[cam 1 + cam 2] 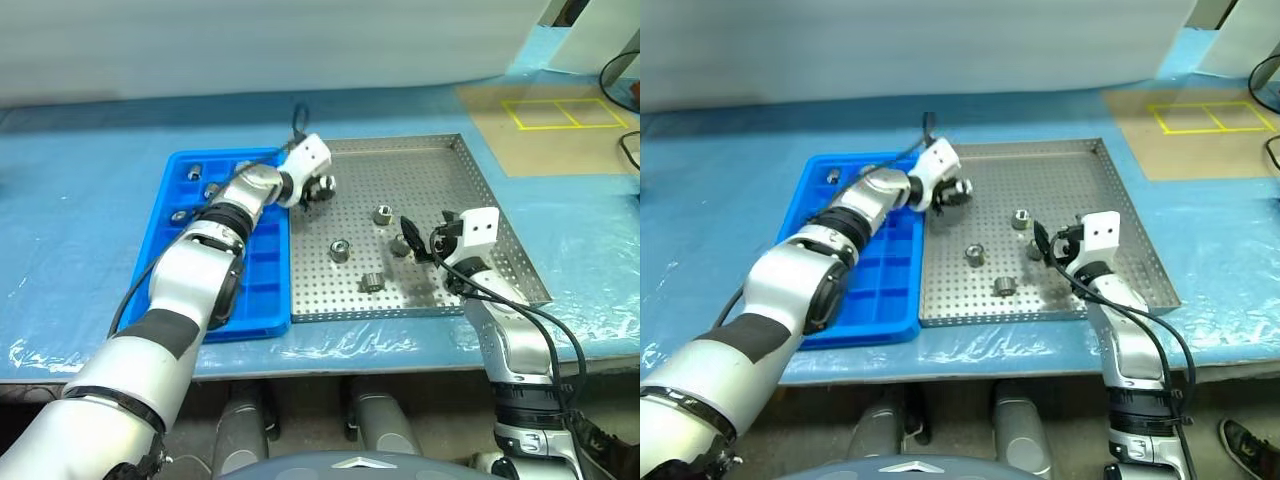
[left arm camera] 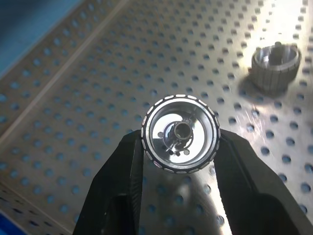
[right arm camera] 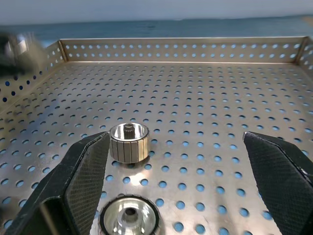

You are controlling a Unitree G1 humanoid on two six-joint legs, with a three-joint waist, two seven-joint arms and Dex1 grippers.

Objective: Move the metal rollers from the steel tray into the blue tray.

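Blue film covers the bench; steel tray (image 1: 480,200) sits on it with the blue tray (image 1: 265,300) butted against its left edge, rims touching.

Left gripper (image 1: 322,186) is clamped on one roller (image 2: 180,133), fingers (image 2: 120,181) pinching it across the ribbed rim, hollow end facing the wrist cam. It hangs above the steel tray's floor near the left rim, close to the blue tray but not over it yet.

Right gripper (image 3: 178,188) is spread wide, low over the near-right part of the steel tray, holding nothing. One roller (image 3: 129,142) stands just beyond its left finger, another (image 3: 129,218) lies between the fingers right at the wrist cam.

Count:
- steel tray, loose: four rollers – (image 1: 382,214), (image 1: 340,250), (image 1: 372,283), and one (image 1: 401,245) by the right gripper.
- held: one.
- blue tray: three I can make out – (image 1: 194,172), (image 1: 211,190), (image 1: 179,216); the arm hides part of the tray, so there may be more.
- trays: one of each.

Risks, my read:
- pinch is on a round ribbed rim with small contact; a jerk during the swing left could let it roll out and bounce onto the perforated floor or off the bench.
- carried too low, it could clip the two rims on the way over.
- released too high or off-centre over a cell, it may hop into a neighbouring cell.
- right gripper closing on the nearer roller might nudge the one beside its finger.
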